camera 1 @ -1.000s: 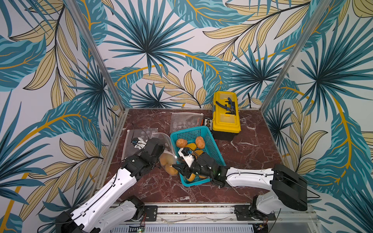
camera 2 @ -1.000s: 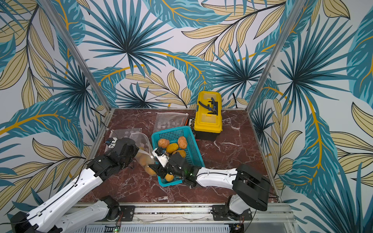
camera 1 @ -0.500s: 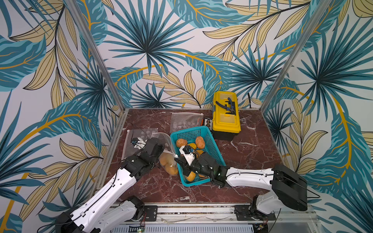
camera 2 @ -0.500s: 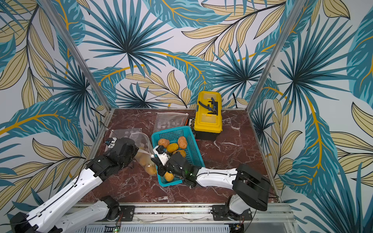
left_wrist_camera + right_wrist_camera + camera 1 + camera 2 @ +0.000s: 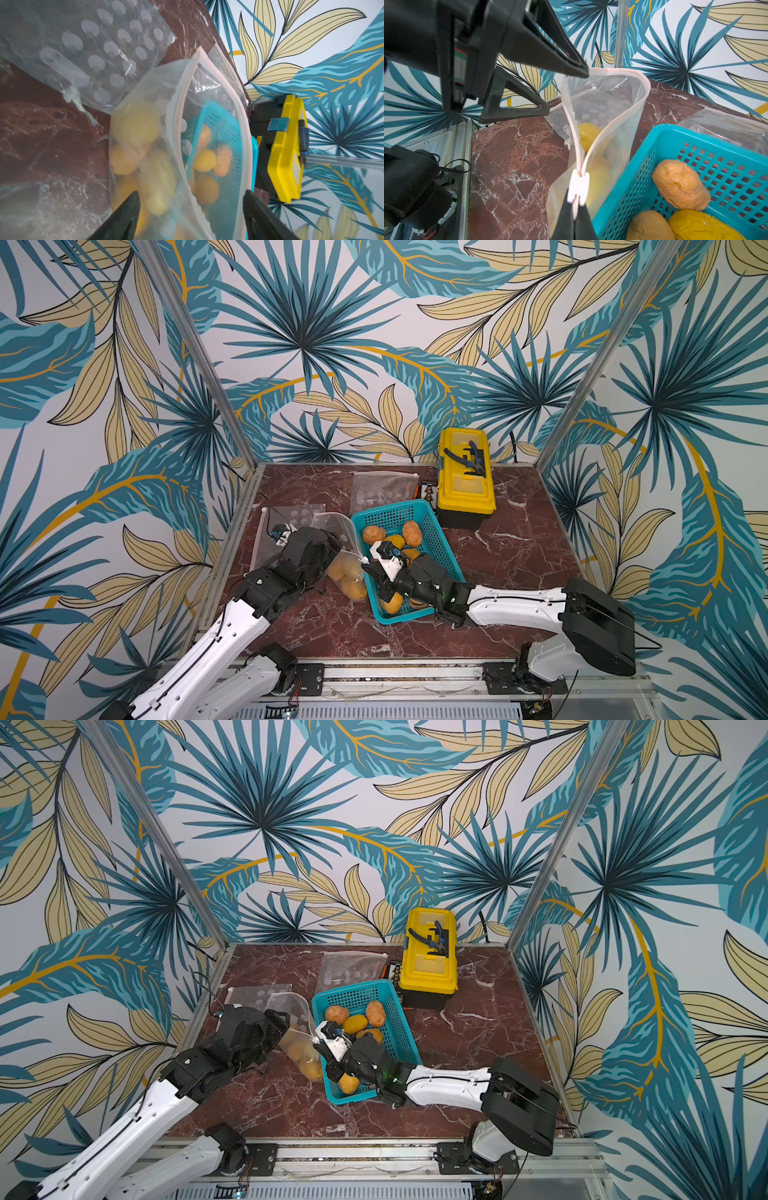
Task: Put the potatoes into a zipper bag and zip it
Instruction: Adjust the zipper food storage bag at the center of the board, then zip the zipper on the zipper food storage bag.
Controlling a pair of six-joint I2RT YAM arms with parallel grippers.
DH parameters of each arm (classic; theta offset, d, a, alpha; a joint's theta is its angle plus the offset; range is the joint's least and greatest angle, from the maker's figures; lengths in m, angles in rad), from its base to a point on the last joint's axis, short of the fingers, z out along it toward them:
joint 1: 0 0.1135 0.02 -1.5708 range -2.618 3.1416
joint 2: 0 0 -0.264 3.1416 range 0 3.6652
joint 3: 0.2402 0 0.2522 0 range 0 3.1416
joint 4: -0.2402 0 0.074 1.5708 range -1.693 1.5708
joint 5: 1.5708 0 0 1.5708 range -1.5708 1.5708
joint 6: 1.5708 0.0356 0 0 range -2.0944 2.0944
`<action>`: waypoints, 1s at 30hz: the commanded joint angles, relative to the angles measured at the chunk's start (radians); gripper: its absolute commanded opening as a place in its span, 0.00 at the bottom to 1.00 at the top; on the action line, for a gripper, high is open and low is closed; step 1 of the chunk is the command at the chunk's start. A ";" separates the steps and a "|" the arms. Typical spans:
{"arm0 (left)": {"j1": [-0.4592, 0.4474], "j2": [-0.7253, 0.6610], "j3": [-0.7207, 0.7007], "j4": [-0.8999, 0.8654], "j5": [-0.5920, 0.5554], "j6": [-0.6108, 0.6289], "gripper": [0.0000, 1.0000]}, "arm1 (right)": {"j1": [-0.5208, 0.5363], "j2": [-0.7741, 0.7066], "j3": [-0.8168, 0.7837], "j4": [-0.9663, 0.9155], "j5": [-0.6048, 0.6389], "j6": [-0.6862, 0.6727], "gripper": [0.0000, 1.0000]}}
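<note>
The right gripper [image 5: 576, 209] pinches the zipper bag [image 5: 616, 128] at its slider [image 5: 579, 184]. The left gripper [image 5: 191, 193] gapes wide beside the bagged potatoes [image 5: 135, 122].

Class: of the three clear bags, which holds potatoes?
The upright bag against the basket; the bag beside the toolbox and the bag by the left arm lie flat.
</note>
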 commanded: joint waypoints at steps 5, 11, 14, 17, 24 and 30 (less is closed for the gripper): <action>0.005 0.020 0.066 -0.068 0.305 0.066 0.82 | -0.016 -0.056 -0.035 -0.032 -0.005 -0.108 0.00; -0.014 0.090 0.123 -0.068 0.456 0.073 0.78 | -0.017 -0.028 -0.019 -0.024 -0.015 -0.123 0.00; -0.042 0.107 0.140 -0.068 0.461 0.070 0.78 | -0.017 -0.016 -0.016 -0.016 -0.017 -0.125 0.00; -0.067 0.130 0.162 -0.067 0.464 0.069 0.79 | -0.017 -0.008 -0.013 -0.009 -0.014 -0.128 0.00; -0.084 0.185 0.189 -0.067 0.457 0.079 0.78 | -0.017 -0.009 -0.016 0.004 -0.028 -0.121 0.00; -0.086 0.222 0.201 -0.067 0.450 0.084 0.67 | -0.017 -0.012 -0.017 0.007 -0.035 -0.115 0.00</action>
